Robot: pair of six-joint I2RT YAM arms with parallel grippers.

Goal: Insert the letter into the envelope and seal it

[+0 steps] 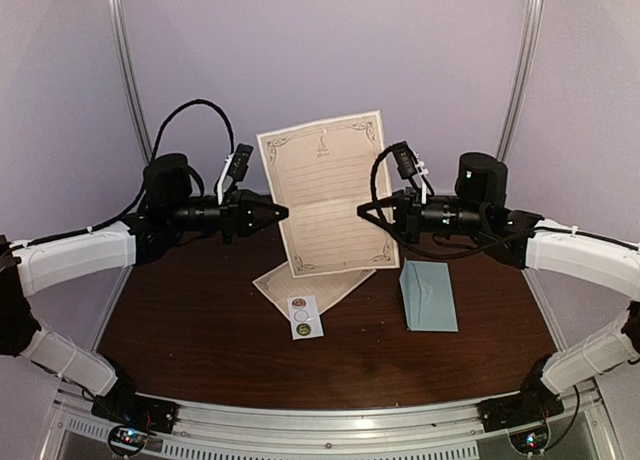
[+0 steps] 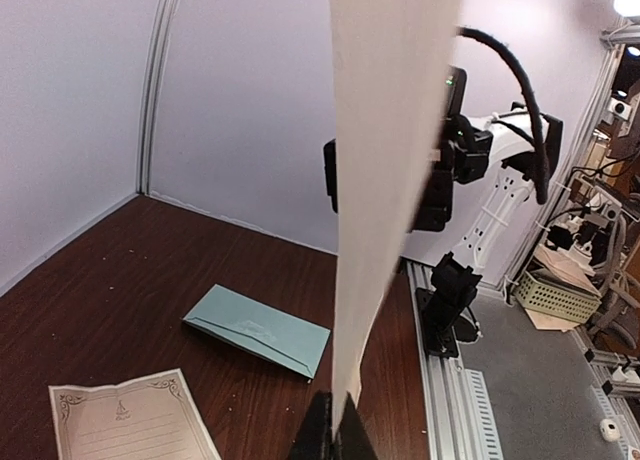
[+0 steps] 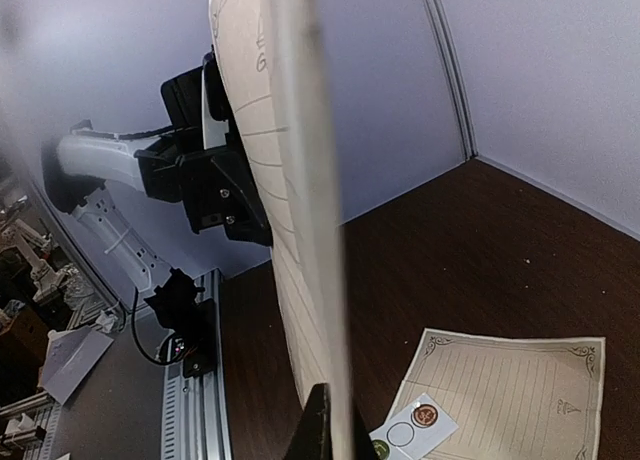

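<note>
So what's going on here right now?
Both arms hold one letter sheet upright above the table. The left gripper pinches its left edge and the right gripper its right edge. The envelope lies flat on the right side, untouched. A second sheet and a sticker strip lie below. The letter is not in the envelope yet.

letter [image 1: 328, 195]: cream sheet, ornate brown border, ruled lines, small emblem at top. Held upright above table [image 1: 200, 330], slightly tilted; left edge pinched in left gripper [image 1: 283, 212], right edge in right gripper [image 1: 362, 210].
envelope [image 1: 430, 296]: pale teal-blue, flat on table, below and right of letter, apart from it; flap partly open.
</note>
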